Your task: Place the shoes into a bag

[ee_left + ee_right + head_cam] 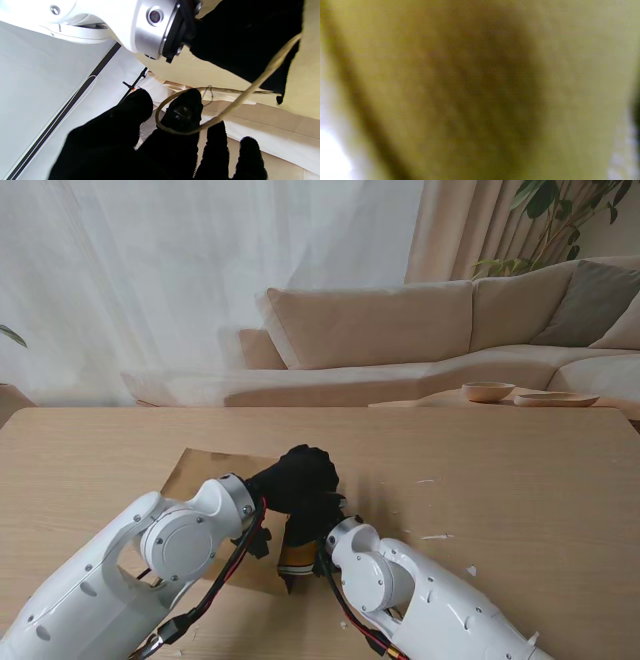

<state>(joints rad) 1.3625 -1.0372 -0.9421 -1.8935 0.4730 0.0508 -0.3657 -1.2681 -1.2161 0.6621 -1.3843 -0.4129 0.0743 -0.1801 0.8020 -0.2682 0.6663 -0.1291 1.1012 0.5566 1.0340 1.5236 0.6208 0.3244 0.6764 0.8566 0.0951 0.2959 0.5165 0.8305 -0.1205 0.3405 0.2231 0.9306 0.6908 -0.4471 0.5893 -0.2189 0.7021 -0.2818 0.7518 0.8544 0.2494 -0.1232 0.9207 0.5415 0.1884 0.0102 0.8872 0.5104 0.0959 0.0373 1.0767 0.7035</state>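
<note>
On the table (pixel 520 480), bag (pixel 205 470) under left hand (pixel 295 478).

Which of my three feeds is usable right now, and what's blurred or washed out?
Stand view: sharp, evenly lit, curtain bright. Left wrist view: the left robot hand in focus, cord loop clear, the nearer cord soft. Right wrist view: a yellow-brown blur, nothing readable.

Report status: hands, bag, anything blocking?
Left hand has the bag's cord handle looped over a finger. Right hand buried at the brown paper bag, state unclear. Shoe partly visible under the hands. Right wrist view blurred brown.
</note>
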